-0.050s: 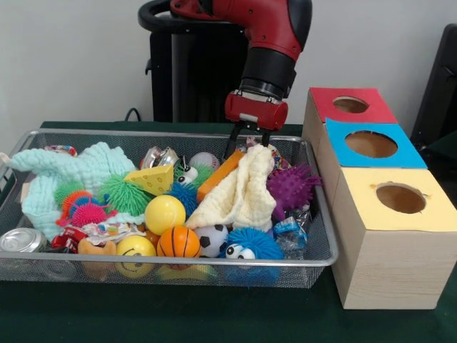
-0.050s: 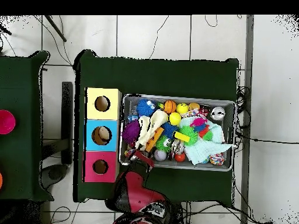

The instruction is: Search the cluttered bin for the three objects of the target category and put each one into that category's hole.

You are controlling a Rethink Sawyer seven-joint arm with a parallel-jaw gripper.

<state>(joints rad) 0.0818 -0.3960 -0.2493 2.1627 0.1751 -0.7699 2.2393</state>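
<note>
Your gripper (image 1: 250,146) hangs inside the wire bin (image 1: 318,207) near its far right corner, its two dark fingers (image 1: 233,143) spread apart with their tips at the top fold of a cream cloth (image 1: 241,191), though the front view does not settle whether they touch it. The cloth drapes down toward the bin's middle, over an orange block (image 1: 218,176) on its left. A purple spiky ball (image 1: 291,186) sits just right of the cloth against the right wall. Toward the near edge you see a yellow ball (image 1: 164,213), a small basketball (image 1: 178,242), a soccer ball (image 1: 212,239) and a blue spiky ball with eyes (image 1: 251,244). A mint cloth (image 1: 78,170) fills the left end. Outside the bin's right wall stand three boxes, each with a round hole: red (image 1: 350,104), blue (image 1: 371,143), yellow (image 1: 400,198)
</note>
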